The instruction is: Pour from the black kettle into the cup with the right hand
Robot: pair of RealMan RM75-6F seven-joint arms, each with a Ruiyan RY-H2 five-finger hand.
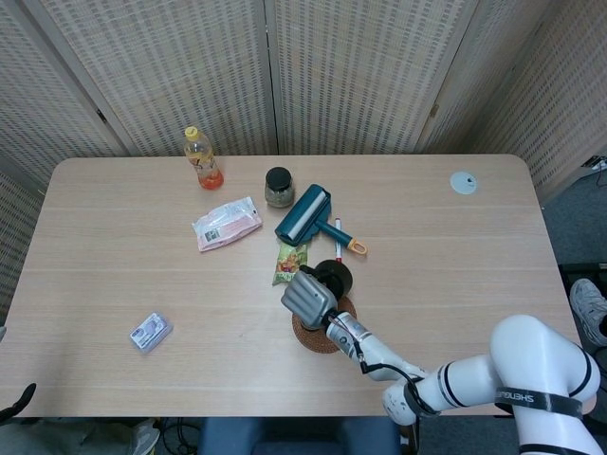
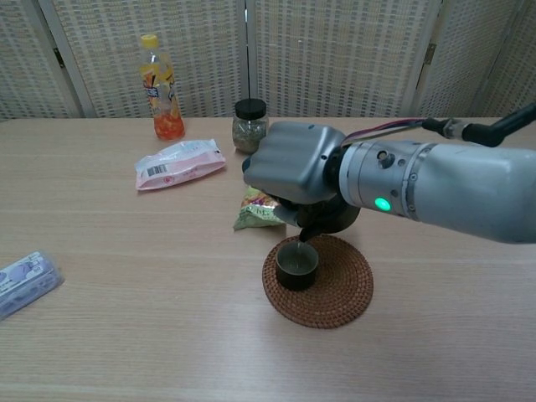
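Black kettle [image 2: 328, 219]: gripped in your right hand [image 2: 293, 163], tilted, spout over the cup [image 2: 296, 264] on the woven coaster [image 2: 343, 285]. Pour underway; righting and setting down remain.

A pale wooden table [image 1: 114, 275] stands before woven folding screens [image 1: 180, 66].

My grey right hand [image 2: 293, 163] grips the black kettle [image 2: 328, 219], tilted with its spout just above the small dark cup [image 2: 296, 265] on the round woven rattan coaster [image 2: 339, 285]. Behind lie a green snack packet [image 2: 254, 211], a pink-and-white pouch [image 2: 178, 164], a dark-lidded glass jar [image 2: 249, 125] and an orange drink bottle [image 2: 162, 89].
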